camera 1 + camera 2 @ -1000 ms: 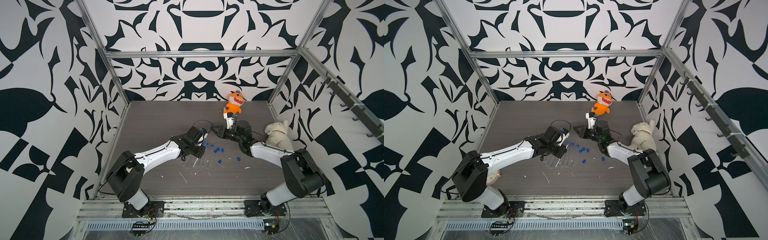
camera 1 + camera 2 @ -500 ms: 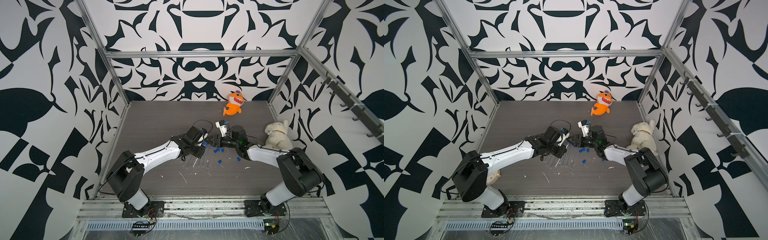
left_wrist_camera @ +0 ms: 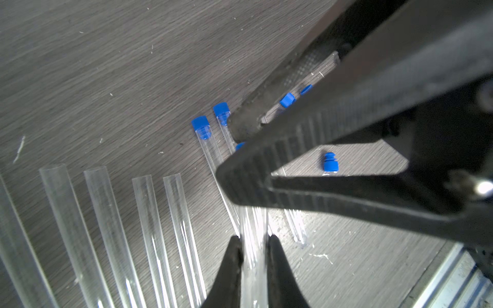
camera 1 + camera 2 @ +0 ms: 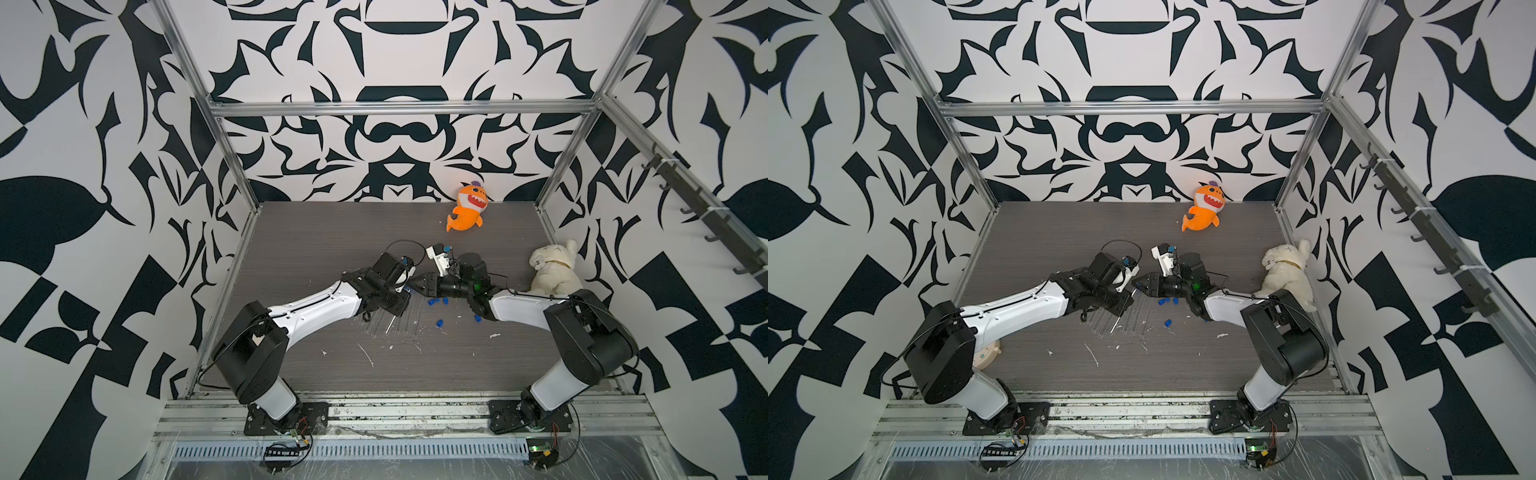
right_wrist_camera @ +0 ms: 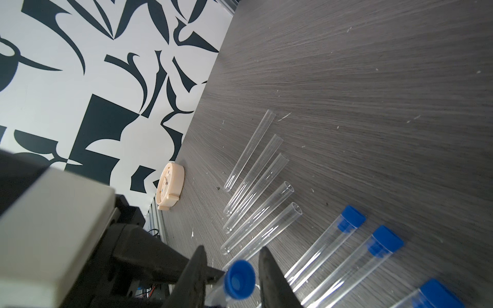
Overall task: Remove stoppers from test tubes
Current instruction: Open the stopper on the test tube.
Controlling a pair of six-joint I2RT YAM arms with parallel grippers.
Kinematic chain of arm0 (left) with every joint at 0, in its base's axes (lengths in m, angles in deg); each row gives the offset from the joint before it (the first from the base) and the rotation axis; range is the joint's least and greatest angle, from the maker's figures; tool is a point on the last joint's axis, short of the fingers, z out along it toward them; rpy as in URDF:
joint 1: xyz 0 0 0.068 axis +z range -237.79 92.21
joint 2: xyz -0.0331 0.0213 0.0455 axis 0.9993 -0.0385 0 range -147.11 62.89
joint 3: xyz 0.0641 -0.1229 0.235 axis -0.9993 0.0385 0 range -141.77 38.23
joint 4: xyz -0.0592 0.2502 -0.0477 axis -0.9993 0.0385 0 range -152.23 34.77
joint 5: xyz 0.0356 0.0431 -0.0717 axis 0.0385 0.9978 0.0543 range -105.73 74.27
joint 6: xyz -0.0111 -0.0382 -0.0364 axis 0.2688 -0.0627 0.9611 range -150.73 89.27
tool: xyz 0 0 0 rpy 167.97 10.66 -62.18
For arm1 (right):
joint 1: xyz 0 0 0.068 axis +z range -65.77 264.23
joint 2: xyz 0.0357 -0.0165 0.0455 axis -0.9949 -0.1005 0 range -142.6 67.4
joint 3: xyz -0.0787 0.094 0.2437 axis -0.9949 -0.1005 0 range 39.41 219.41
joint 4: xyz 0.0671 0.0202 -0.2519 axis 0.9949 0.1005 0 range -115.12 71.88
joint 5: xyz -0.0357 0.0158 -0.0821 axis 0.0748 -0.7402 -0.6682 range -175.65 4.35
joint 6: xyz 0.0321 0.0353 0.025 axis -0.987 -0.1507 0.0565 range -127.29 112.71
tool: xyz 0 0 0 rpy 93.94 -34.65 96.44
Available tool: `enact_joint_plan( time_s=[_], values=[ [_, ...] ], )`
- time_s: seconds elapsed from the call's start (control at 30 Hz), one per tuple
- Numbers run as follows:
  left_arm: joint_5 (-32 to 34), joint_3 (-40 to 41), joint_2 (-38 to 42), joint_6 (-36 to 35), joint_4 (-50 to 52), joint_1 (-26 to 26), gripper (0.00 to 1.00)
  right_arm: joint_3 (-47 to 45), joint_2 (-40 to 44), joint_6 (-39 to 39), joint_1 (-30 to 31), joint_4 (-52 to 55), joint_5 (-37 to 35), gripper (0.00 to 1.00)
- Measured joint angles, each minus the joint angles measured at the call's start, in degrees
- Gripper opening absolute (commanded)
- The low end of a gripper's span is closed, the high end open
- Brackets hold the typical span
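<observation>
Low, left gripper (image 3: 253,241) tight on test tube (image 3: 253,224), right gripper (image 5: 232,248) astride stopper (image 5: 240,278).

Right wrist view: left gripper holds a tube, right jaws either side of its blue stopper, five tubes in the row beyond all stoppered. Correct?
No: the five tubes in that row are open, without stoppers; the right wrist view shows it. The left gripper does hold a tube, with the jaws of the right gripper either side of its blue stopper.

Blue stoppers (image 4: 1166,301) mid-table, clear test tubes (image 4: 1136,320) beside, orange shark plush (image 4: 1204,208) at back, white plush (image 4: 1287,276) by rt wall
</observation>
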Motion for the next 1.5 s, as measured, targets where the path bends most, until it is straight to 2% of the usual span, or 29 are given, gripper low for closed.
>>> enact_joint_plan(
  time_s=[0.17,0.3,0.63,1.5],
  values=[
    [0.22,0.00,0.00,0.00,-0.02,0.00,0.00,0.00,-0.24,-0.37,0.17,-0.68,0.37,0.35],
    [0.37,0.00,0.00,-0.04,-0.02,0.00,0.00,0.00,-1.01,-0.66,0.44,-1.18,0.59,0.30],
    [0.50,-0.02,0.00,-0.11,0.04,0.00,0.00,0.00,-1.11,-1.14,0.55,-1.51,0.44,0.01],
    [1.22,-0.02,0.00,-0.13,-1.95,0.02,0.00,0.74,-0.96,-2.84,-1.18,-1.46,-0.09,0.00]
  ],
)
